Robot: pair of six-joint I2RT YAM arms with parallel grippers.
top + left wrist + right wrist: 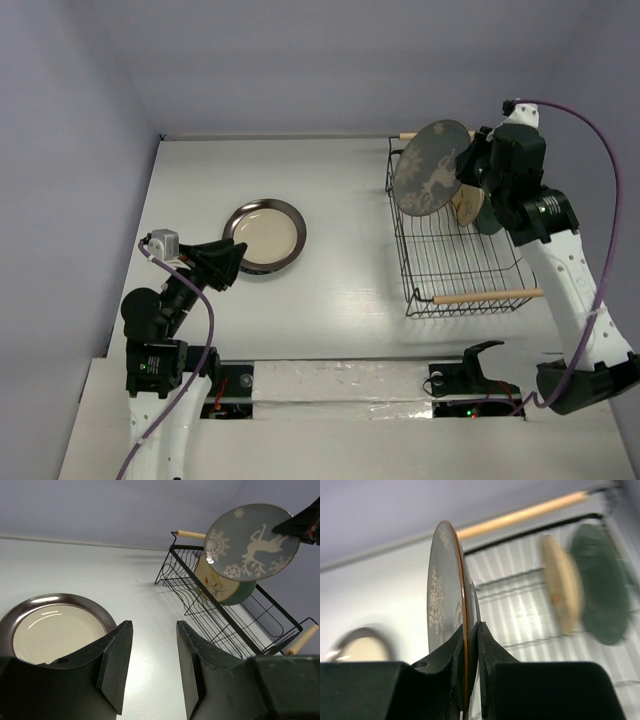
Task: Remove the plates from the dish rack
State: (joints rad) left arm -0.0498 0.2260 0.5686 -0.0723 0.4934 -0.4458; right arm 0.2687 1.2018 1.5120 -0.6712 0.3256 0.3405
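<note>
The right claw (471, 630) is clenched on the rim of the dark patterned plate (442, 615), its two fingers pinching the edge from either side. That plate is held on edge in the air above the far left corner of the dish rack (412, 270), its pale deer and snowflake design facing the left arm. Below and just behind it, a cream plate (217, 582) with a floral print and a teal plate (240, 592) stand upright side by side in the far end of the rack. The left claw (154, 635) is released, its fingers spread with nothing between them. It hangs low over the white counter (350, 200), just beside the tan plate (264, 236) with the dark rim, which lies flat on the counter well apart from the rack.
</note>
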